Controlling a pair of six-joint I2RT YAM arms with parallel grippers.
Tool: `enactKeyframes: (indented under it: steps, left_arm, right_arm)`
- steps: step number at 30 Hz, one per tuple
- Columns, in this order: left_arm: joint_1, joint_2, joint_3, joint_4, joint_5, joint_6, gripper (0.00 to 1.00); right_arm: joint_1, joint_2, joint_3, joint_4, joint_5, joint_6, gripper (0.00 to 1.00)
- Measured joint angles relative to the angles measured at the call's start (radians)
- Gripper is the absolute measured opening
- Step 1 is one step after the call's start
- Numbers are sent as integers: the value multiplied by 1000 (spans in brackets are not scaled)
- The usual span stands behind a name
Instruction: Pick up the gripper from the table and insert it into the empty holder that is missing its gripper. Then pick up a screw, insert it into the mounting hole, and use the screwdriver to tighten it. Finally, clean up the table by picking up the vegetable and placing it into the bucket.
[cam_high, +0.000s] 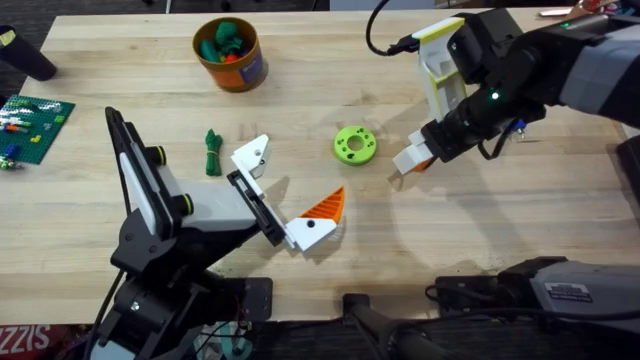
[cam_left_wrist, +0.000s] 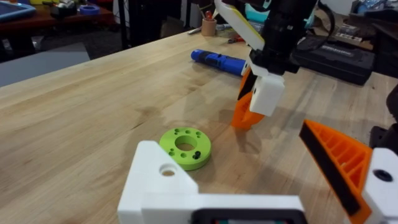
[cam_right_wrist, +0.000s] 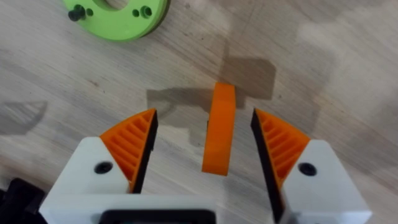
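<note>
The orange ribbed gripper lies on the table, unlifted, straddled by the right gripper, whose jaws are spread and seemingly not touching it. The empty holder, on the left gripper, held open, awaits it; screw and vegetable remain.

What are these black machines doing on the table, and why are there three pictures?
They are two robot arms. One picture looks down from above; the other two come from small cameras on each arm's wrist. The right gripper, the arm's pinching hand, is open over a loose orange gripper finger lying on the wooden table. The left gripper has one orange pad and one empty holder. Also there: a lime-green disc, a dark green toy vegetable, an orange bucket and a blue screwdriver. Nothing is held yet.
</note>
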Motion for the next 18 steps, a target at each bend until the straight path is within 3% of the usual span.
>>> enactKeyframes:
  steps: [18]
  left_arm:
    - [0,2,1,4,-7,0,994]
  right_arm:
    - [0,11,-1,-15,45,0,892]
